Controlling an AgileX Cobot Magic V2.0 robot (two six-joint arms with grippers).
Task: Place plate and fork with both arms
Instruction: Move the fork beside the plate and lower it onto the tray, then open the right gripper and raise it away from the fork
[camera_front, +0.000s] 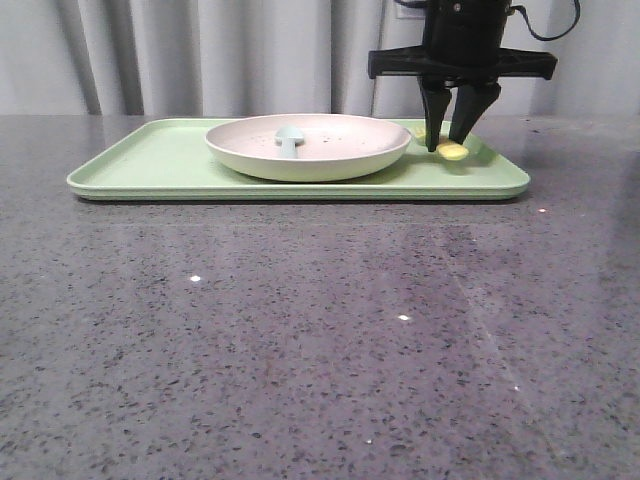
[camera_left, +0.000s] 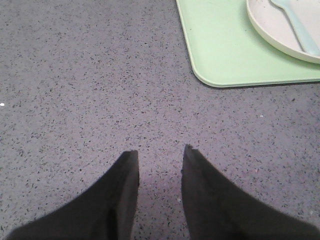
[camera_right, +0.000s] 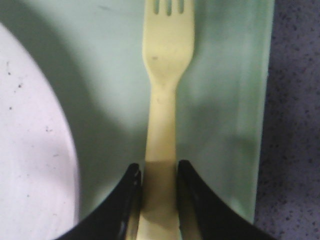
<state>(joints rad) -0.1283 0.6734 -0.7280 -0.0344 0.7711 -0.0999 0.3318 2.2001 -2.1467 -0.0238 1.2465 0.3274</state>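
Observation:
The cream plate (camera_front: 310, 150) sits on the light-green tray (camera_front: 150, 160), with a pale blue spoon (camera_front: 289, 140) lying in it. The yellow fork (camera_right: 167, 60) is held just above the tray to the right of the plate, tines pointing away from the wrist camera. My right gripper (camera_right: 159, 167) is shut on the fork's handle, fingers pressed to both sides, low over the tray (camera_right: 225, 100). In the front view it (camera_front: 447, 145) points straight down at the fork (camera_front: 452, 151). My left gripper (camera_left: 160, 150) is open and empty over bare table, short of the tray's corner (camera_left: 225, 55).
The speckled grey table (camera_front: 320, 340) spreads in front of the tray. The plate's rim (camera_right: 30, 150) is close to the left of the fork. A grey curtain hangs behind. The tray's right edge is near the fork.

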